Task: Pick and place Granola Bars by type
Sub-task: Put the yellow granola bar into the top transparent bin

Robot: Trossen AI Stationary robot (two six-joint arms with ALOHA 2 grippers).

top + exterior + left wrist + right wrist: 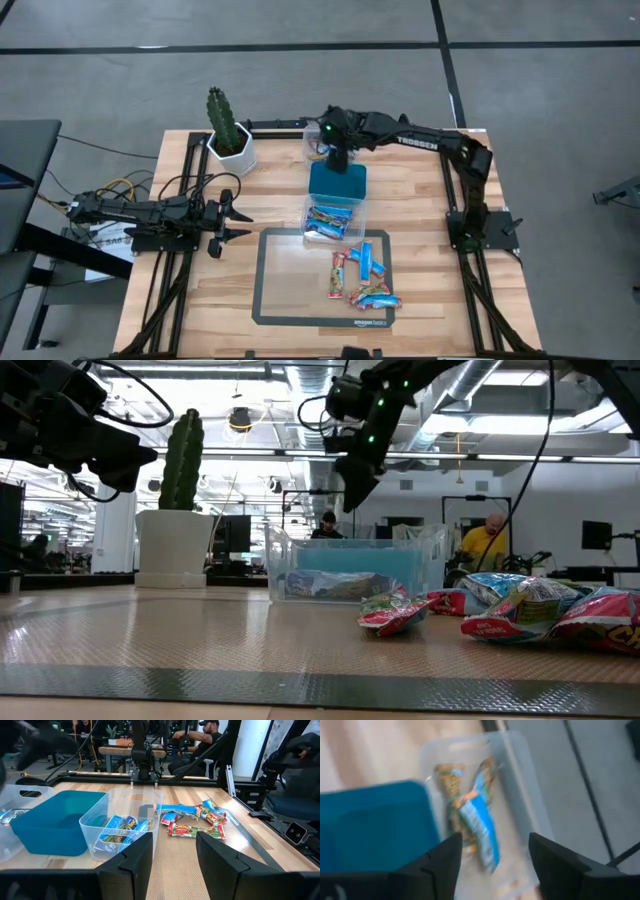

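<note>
Several granola bars (362,278), blue and red/orange, lie loose on the dark mat; the left wrist view shows them too (197,820). More blue bars (328,222) lie in a clear tub (150,802). A teal tub (337,180) stands behind it. A second clear tub (520,780) at the far side holds a blue bar (480,827) and a brownish one. My right gripper (337,152) hovers open over that far tub, holding nothing (492,855). My left gripper (240,220) waits open at the table's left (175,855).
A cactus in a white pot (228,135) stands at the far left of the table. The dark mat (290,290) has bare room on its left half. Black frame rails run along both table sides. People sit in the room beyond (488,540).
</note>
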